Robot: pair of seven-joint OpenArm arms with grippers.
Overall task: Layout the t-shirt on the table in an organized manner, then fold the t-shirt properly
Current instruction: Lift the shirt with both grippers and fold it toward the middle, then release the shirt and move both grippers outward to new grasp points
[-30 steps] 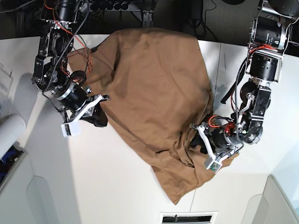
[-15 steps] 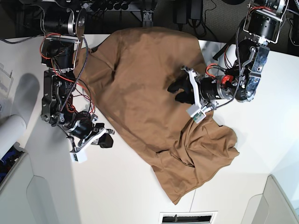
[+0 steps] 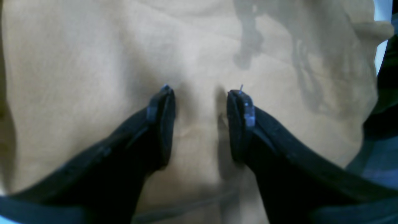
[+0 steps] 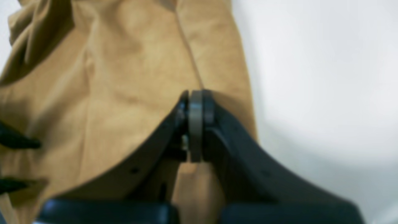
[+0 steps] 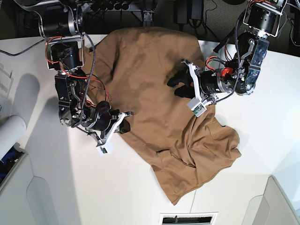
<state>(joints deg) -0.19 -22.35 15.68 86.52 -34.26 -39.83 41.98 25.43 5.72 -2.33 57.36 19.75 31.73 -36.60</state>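
I see the brown t-shirt (image 5: pixel 159 98) spread loosely across the middle of the white table (image 5: pixel 117 187), rumpled, with folds bunched toward its lower right part. My left gripper (image 5: pixel 177 86) sits over the cloth's middle, its two black fingers (image 3: pixel 161 124) spread apart with bare fabric between them, holding nothing. My right gripper (image 5: pixel 124 123) sits at the shirt's left edge, its fingers pressed together with no cloth between them. To the far left lies a white roll (image 5: pixel 10 133).
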